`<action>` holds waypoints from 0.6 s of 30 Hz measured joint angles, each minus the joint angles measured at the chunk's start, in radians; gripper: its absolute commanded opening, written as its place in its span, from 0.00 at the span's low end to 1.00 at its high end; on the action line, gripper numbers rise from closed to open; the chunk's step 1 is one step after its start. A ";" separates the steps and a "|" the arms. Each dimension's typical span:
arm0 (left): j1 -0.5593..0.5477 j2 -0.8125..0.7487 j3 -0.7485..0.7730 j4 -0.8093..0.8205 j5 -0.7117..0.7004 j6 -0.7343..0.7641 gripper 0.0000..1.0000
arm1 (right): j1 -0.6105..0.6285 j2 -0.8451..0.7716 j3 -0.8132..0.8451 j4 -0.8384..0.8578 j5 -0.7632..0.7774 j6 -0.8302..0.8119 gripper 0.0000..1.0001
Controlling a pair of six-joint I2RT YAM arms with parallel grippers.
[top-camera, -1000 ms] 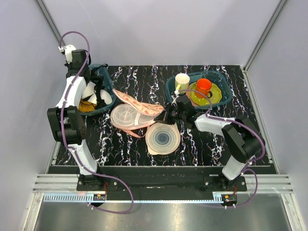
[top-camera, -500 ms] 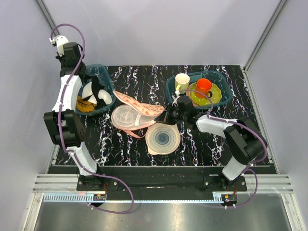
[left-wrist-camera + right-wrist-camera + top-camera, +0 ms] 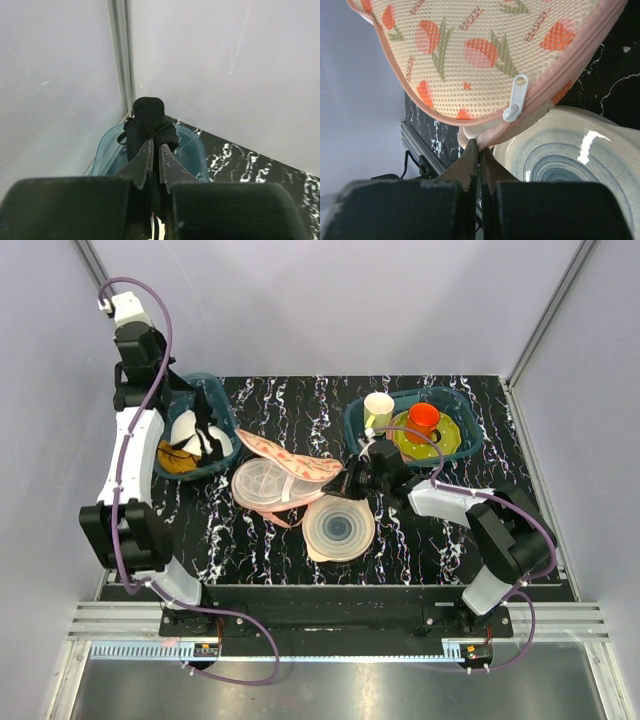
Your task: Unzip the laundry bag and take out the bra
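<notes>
right wrist, right gripper (image 3: 480, 146) pinching laundry bag (image 3: 485, 55) trim, print perhaps reading "enjoy"

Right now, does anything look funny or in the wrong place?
Yes. The left gripper holds a black cloth up over the teal bin, away from the laundry bag. The right gripper pinches the bag's pink trim just below the white zipper pull, not the pull itself.

The laundry bag (image 3: 485, 50) is beige mesh with red tulips, green leaves and pink trim. The table (image 3: 420, 550) is black, veined white. The near disc (image 3: 338, 528) has blue-grey rings; the far-left cloth (image 3: 149, 120) is black.
</notes>
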 measured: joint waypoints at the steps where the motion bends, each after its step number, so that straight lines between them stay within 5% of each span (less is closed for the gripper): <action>1: 0.000 -0.028 -0.012 0.002 0.022 -0.002 0.00 | 0.000 0.000 -0.001 0.000 0.000 0.000 0.00; 9: 0.000 -0.166 -0.091 0.061 0.146 -0.003 0.00 | 0.000 0.000 -0.013 0.002 0.000 0.000 0.00; 18: 0.079 0.071 -0.179 0.159 0.413 -0.020 0.00 | 0.000 -0.006 -0.013 0.003 0.002 0.000 0.00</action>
